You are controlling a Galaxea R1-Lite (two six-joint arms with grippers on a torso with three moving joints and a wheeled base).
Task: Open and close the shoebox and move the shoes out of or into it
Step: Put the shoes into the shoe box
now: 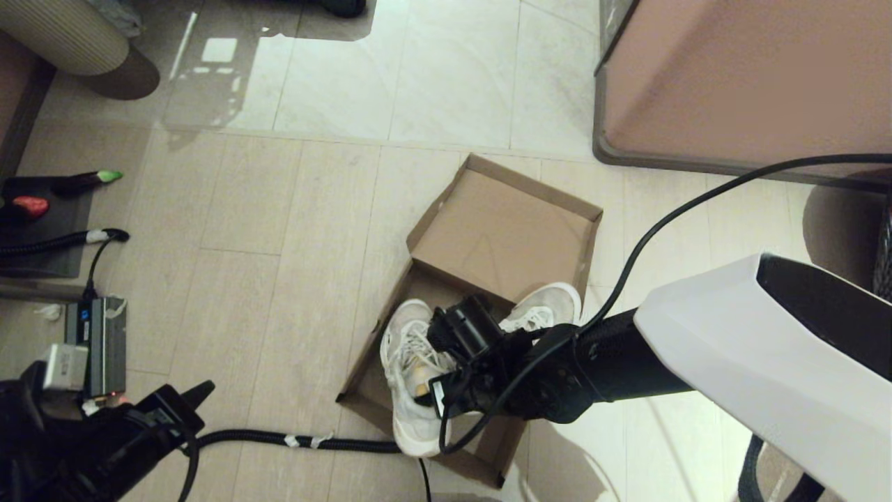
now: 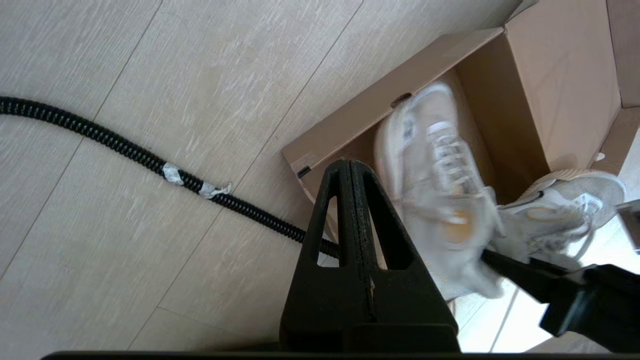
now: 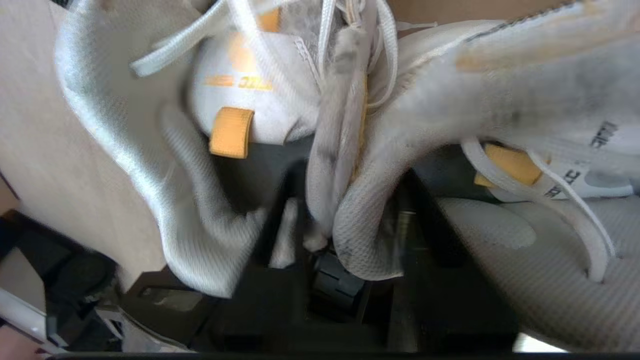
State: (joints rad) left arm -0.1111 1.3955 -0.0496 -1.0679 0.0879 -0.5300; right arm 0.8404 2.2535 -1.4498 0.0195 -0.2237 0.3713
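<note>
The brown shoebox stands open on the floor, its lid folded back flat. Over its tray are the two white shoes, one lying along the left wall with its end over the near edge, the other pointing right across the right wall. My right gripper reaches between them. In the right wrist view the gripper pinches the inner collars of both shoes together. The left gripper hangs shut and empty well left of the box, low at the left of the head view.
A black ribbed cable runs across the floor to the box's near corner. The pinkish-brown cabinet stands at the back right. A power brick and a dark mat lie at the left.
</note>
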